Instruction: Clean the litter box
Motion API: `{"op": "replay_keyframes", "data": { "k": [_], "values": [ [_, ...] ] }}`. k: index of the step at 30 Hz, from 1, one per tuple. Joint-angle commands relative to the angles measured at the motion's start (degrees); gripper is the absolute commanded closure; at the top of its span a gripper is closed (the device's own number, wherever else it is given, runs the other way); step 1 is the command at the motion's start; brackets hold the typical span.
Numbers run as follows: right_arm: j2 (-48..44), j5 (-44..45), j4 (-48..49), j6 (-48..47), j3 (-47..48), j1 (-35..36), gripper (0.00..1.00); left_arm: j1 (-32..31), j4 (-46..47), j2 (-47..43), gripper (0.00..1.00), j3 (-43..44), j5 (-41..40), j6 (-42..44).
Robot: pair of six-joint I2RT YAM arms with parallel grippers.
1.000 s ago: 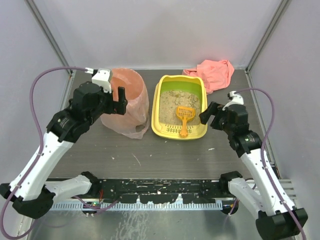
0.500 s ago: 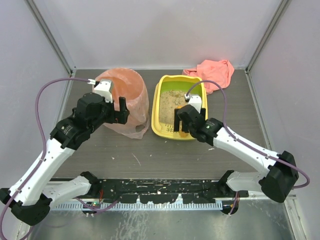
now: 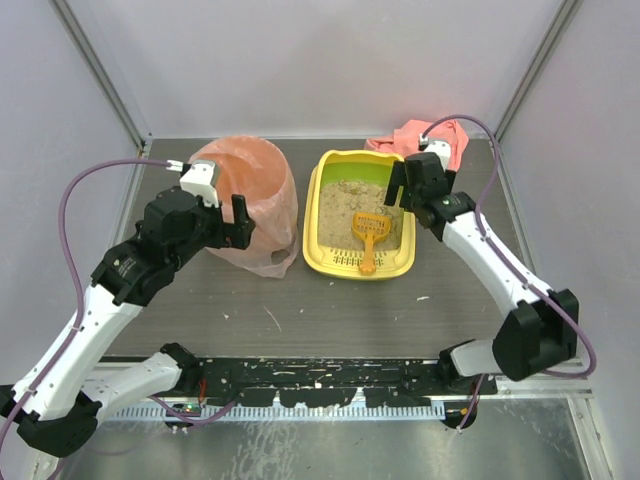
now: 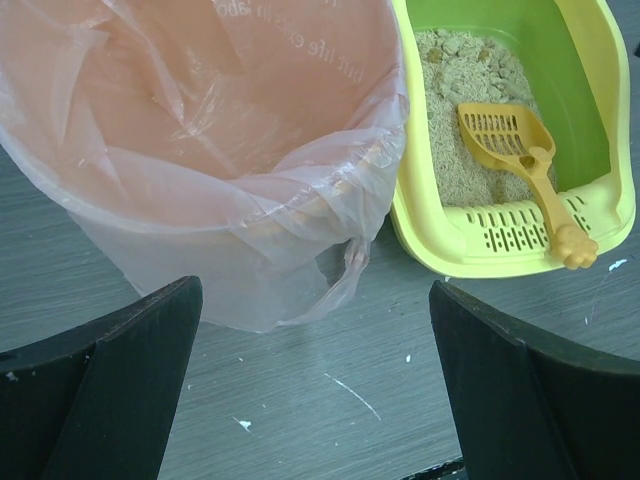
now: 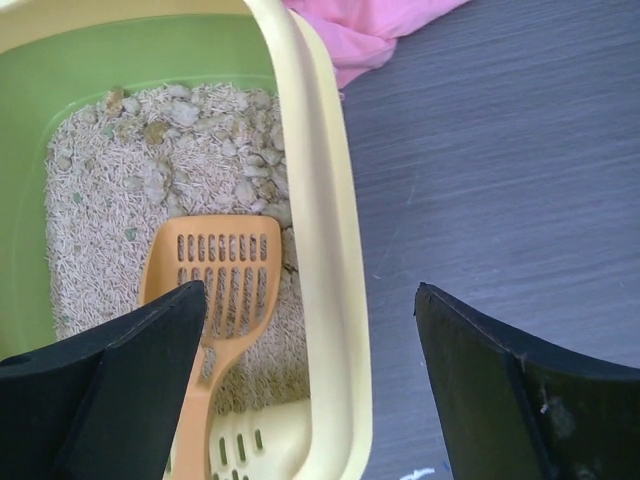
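rounded yellow plastic litter box [image 3: 335, 262], green inside, slotted near rim, sits mid-table right of the pink-bagged bin [image 3: 255, 195]; orange scoop [image 3: 368, 230] on grainy beige litter [image 3: 338, 200]. left gripper [image 4: 312, 290] and right gripper [image 5: 310, 288] gape wide.

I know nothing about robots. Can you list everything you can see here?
yellow rectangular plastic litter box: one, yellow with green inside, middle of the table
beige sandy litter: one bed, beige, inside the litter box
slotted plastic scoop: one, orange, on the litter, handle over the slotted rim
round bin lined with a pink bag: one, pink, left of the litter box
crumpled cloth: one, pink, far right corner
wood-grain table: one, dark grey, under everything
left gripper: one, black, open, by the bin
right gripper: one, black, open, above the litter box's right rim
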Motion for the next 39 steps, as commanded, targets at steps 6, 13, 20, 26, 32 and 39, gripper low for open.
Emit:
{"op": "replay_keyframes", "data": {
  "k": [6, 13, 20, 26, 32, 39],
  "values": [
    [12.97, -13.48, 8.37, -7.0, 8.44, -5.1, 0.17, 0.24, 0.35, -0.89, 0.02, 2.33, 1.18, 0.01],
    [19.05, -12.42, 9.09, -9.13, 11.64, -6.03, 0.43, 0.22, -0.93, -1.62, 0.02, 2.39, 1.19, 0.38],
    [21.66, -15.32, 8.02, -12.0, 12.33, -5.81, 0.61, 0.22, -1.42, -1.76, 0.02, 2.86, 0.94, 1.08],
    [21.91, -13.26, 8.23, -15.92, 10.57, -3.25, 0.73, 0.22, -1.29, -1.61, 0.02, 2.61, 1.47, 1.01],
    [20.04, -15.08, 11.22, -18.87, 6.98, -2.69, 0.83, 0.22, -1.42, -1.58, 0.02, 2.64, 1.8, 1.11],
    [18.4, -18.8, 12.9, -21.24, 4.77, -1.98, 0.85, 0.23, -1.35, -1.11, 0.02, 2.93, 3.09, 1.2]
  ]
}}
